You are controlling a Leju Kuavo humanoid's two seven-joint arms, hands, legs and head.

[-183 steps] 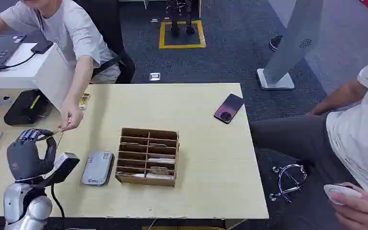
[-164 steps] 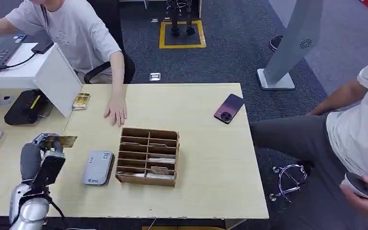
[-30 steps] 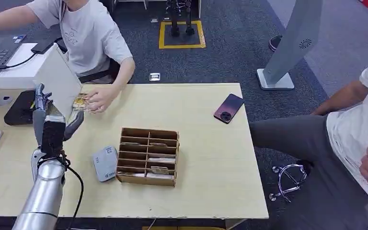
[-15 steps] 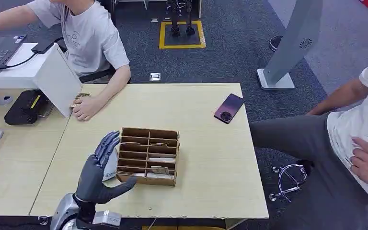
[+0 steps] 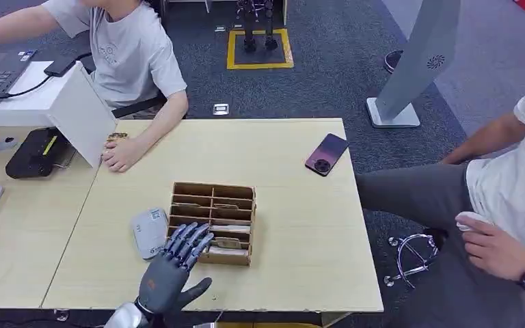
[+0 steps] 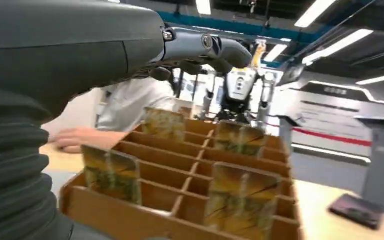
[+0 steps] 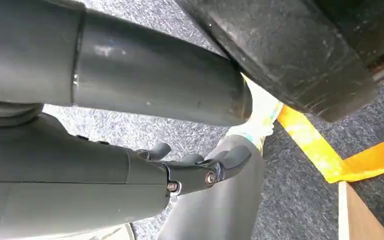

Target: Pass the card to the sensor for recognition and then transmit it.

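Grey and flat, the card sensor is lying on the pale wooden table, its printed label too small to read. Just beside it the left hand is hovering with fingers spread, holding nothing, fingertips reaching over the front edge of the brown cardboard organizer. Four mottled yellow cards are standing upright in its slots in the left wrist view. Further right, one dark phone is lying flat. The right hand is hanging over grey carpet, fingers open and holding nothing.
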